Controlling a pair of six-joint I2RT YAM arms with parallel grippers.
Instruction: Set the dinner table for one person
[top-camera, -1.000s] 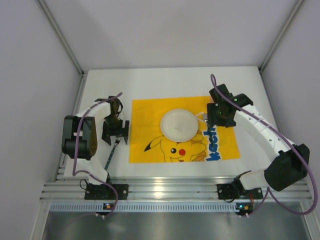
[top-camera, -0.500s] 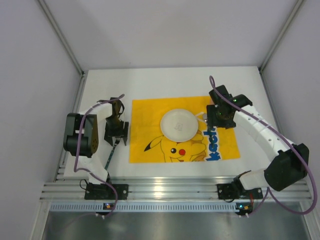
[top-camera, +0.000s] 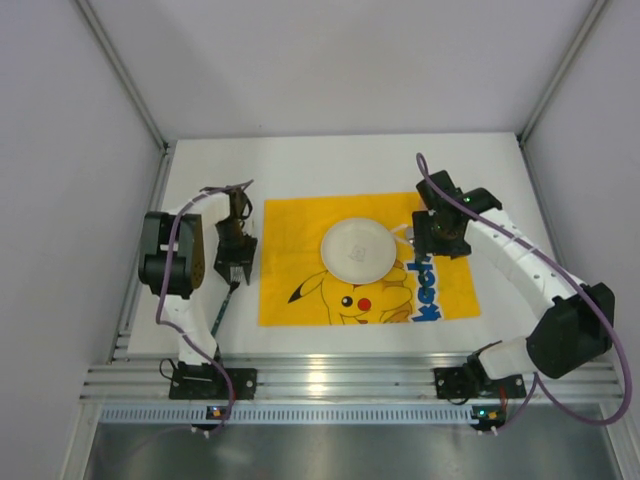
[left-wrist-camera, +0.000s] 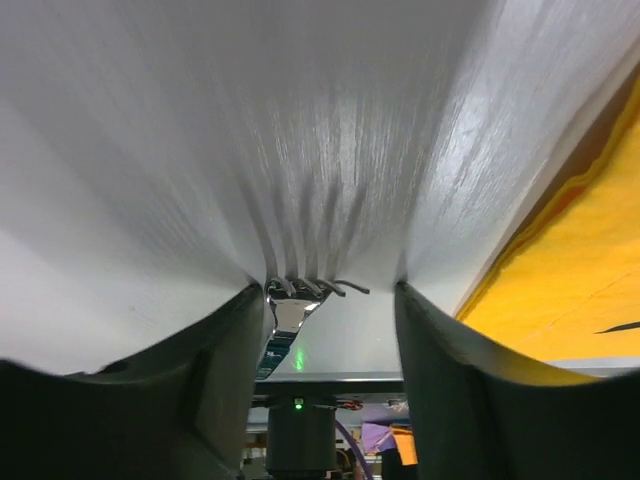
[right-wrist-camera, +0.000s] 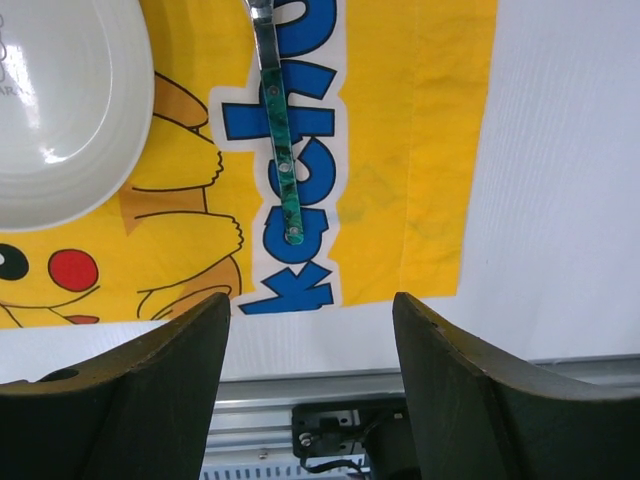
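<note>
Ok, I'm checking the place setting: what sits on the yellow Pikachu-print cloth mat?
A round white plate near the middle and a green-handled metal utensil across the blue lettering. Anything under the plate is covered.

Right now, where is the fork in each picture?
Top external: the fork lies just left of the yellow mat.
Left wrist: low centre, tines showing.
Right wrist: not in it; the green-handled utensil there is a different one.
Shared landmark: the yellow mat, in all three.

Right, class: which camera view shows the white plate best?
Top external: the plate shows whole, lying on the yellow mat. The right wrist view catches only part of it, cropped at the frame's top-left corner. The left wrist view misses it.
</note>
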